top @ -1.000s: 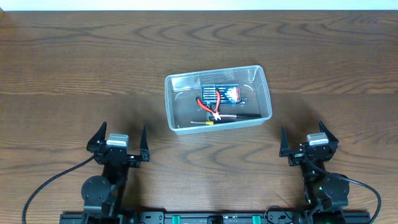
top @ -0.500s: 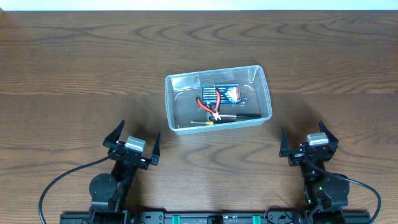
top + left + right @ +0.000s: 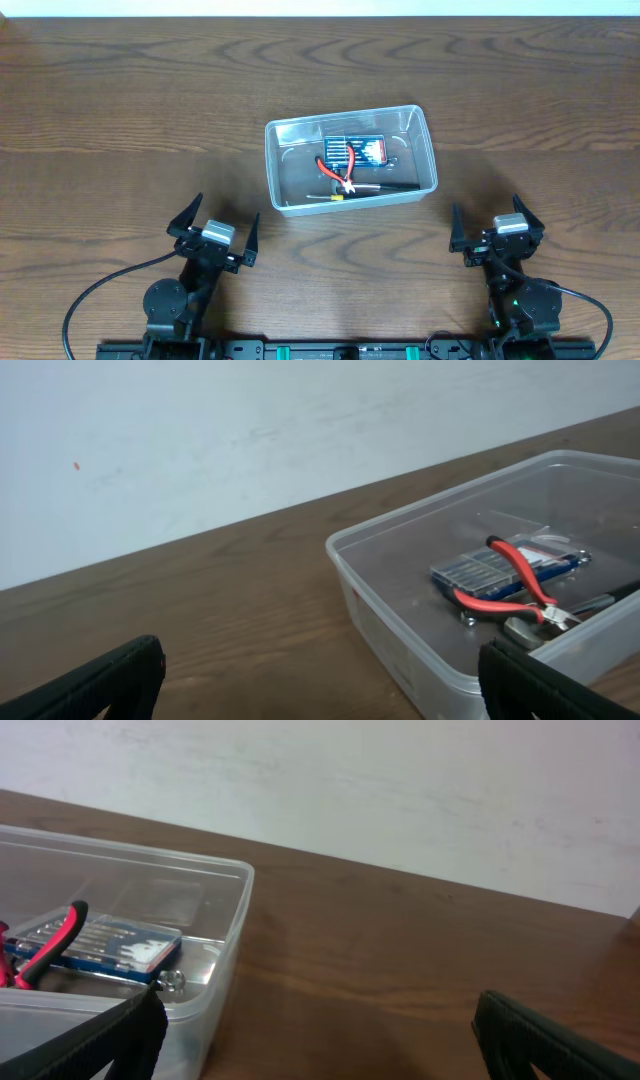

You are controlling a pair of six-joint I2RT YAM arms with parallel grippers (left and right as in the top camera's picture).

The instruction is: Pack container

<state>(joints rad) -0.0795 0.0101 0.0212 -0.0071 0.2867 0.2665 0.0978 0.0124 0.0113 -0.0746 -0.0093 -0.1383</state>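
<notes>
Clear plastic bin point(image 3: 290, 165), long axis crosswise, lies ahead of two spread, empty grippers; left gripper point(image 3: 220, 212) seems marginally nearer than right gripper point(image 3: 487, 212).

The left arm's black two-finger gripper point(image 3: 226, 205) now sits further to the right on the brown wooden table point(image 3: 100, 120) than it did a second ago, and a touch nearer the robot's base. It has also turned slightly clockwise, so its spread fingers point more toward the near left corner of the clear rectangular plastic container point(image 3: 270, 165). The black cable point(image 3: 110, 282) trailing from that arm has shifted right with it, its arc drawn in tighter.
</notes>
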